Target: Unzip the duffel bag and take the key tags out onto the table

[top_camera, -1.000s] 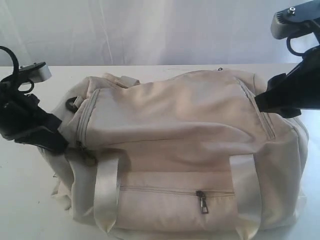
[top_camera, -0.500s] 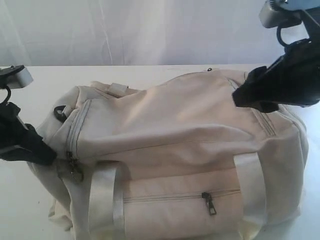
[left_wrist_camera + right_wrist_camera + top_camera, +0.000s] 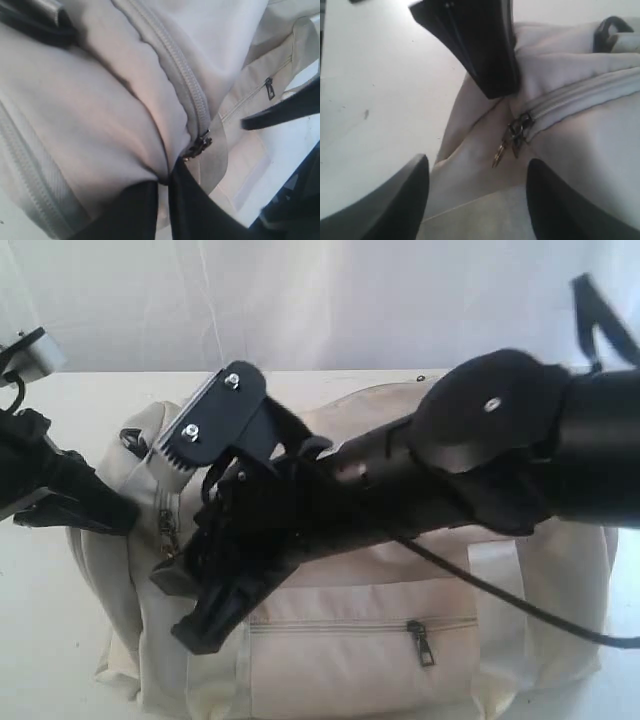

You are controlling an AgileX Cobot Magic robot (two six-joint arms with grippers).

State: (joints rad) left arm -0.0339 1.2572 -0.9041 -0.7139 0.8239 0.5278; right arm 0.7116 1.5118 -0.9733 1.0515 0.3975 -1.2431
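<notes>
The cream duffel bag [image 3: 400,660] lies on the white table [image 3: 40,640] with its main zipper [image 3: 175,65] closed. My left gripper [image 3: 122,518] is shut, pinching the bag's end fabric [image 3: 150,160] right beside the zip pulls [image 3: 200,146]. The right arm stretches across the bag to that same end. There my right gripper [image 3: 479,167] hangs open, just short of the dangling zip pulls [image 3: 512,137], with nothing between its fingers [image 3: 415,195]. In the right wrist view the left gripper [image 3: 485,55] shows as a black block on the fabric. The key tags are hidden.
The front pocket's zipper pull [image 3: 425,642] sits closed on the bag's near side, between pale webbing handles [image 3: 495,570]. A black strap ring [image 3: 612,25] sticks out at the bag's end. White curtain [image 3: 320,300] behind; bare table [image 3: 370,75] lies beyond the bag's end.
The right arm has swung from the bag's right end across to its left end, its gripper still open. The left gripper kept its pinch and lifted the bag's end slightly.
</notes>
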